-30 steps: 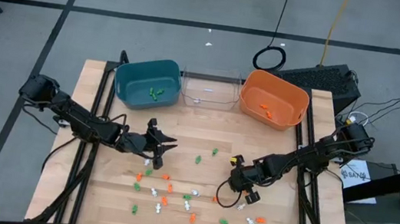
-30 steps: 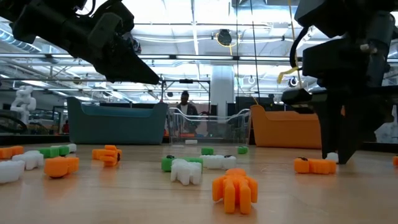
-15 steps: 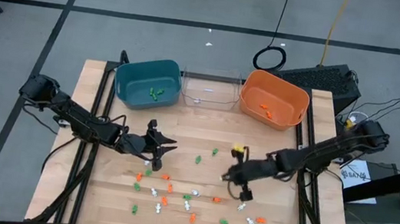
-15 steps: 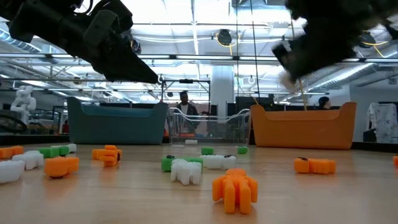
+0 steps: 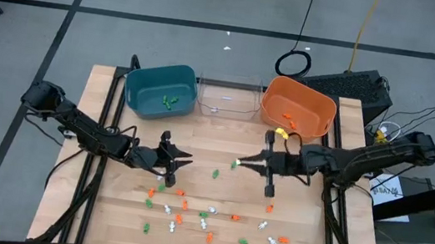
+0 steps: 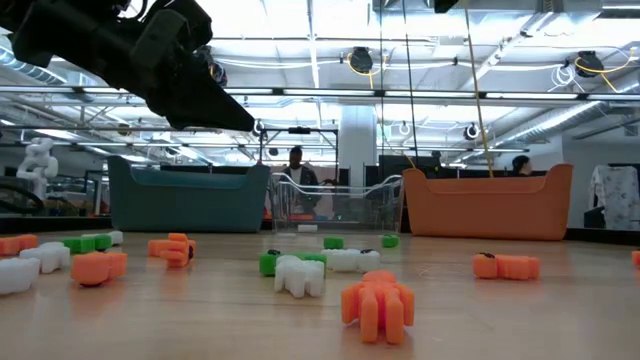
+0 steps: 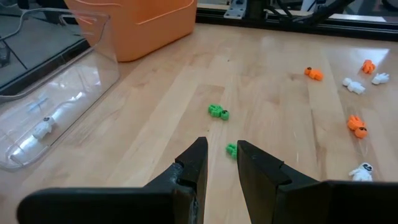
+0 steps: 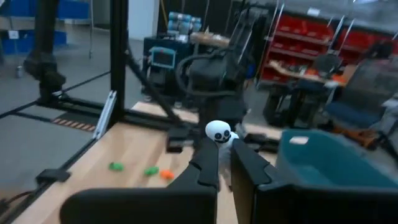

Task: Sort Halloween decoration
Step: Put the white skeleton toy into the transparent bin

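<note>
Small orange, green and white trinkets [image 5: 181, 210] lie scattered on the wooden table, mostly near its front middle, and show close up in the low view [image 6: 378, 305]. My right gripper [image 5: 242, 163] hovers above the table's middle, fingers level, shut on a white skull-headed trinket [image 8: 219, 132]. My left gripper [image 5: 183, 158] hangs over the table left of centre with a narrow open gap [image 7: 217, 149] and holds nothing; a green trinket [image 7: 231, 149] lies beyond its tips. My right gripper pinches the white trinket's lower part [image 8: 222, 144] between its two fingertips. The round head [image 8: 219, 130] sticks out past the fingers. The fingers [image 5: 252, 164] lie level, pointing toward the table's left side. The trinket [image 5: 237, 164] is lifted clear of the table.
Three bins stand along the far edge: teal [image 5: 159, 89] holding green pieces, clear [image 5: 226, 98], and orange [image 5: 298, 107] holding orange pieces. Black frame rails run down both table sides. A person stands far behind the table [image 6: 297, 165].
My right gripper has risen from the table's right-centre, where it pointed down at the wood, and has swung toward the far edge and the left. It has tipped from pointing down to level, carrying the white trinket, and has left the low view upward.
</note>
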{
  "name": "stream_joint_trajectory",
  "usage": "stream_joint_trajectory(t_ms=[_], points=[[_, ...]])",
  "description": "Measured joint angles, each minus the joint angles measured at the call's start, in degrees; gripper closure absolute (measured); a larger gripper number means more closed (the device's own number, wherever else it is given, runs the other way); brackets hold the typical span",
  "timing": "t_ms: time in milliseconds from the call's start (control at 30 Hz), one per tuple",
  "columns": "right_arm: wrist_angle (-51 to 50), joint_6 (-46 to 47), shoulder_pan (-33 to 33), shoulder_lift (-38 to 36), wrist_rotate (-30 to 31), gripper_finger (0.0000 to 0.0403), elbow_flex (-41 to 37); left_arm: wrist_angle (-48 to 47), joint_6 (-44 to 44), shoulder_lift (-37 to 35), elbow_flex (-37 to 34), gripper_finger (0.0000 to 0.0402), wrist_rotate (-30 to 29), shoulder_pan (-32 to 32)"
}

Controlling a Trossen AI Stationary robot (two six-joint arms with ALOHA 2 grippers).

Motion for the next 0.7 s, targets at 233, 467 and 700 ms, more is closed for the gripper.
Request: stream_joint_trajectory(t_ms=[233,467,700], points=[[-0.6,-1.5,-2.1,-0.8,0.0,0.0403,-0.3,0.3,0.3,0.0,0.0,0.0315,-0.1,0.0],[-0.2,-2.9,-2.5,-0.4,0.0,0.0403,-1.0,1.2,0.4,0.0,0.0,0.0315,-0.1,0.0],[1.6,-7.4,-2.5,-0.4,0.0,0.0403,-1.0,1.3,0.4,0.0,0.0,0.0315,-0.1,0.0]])
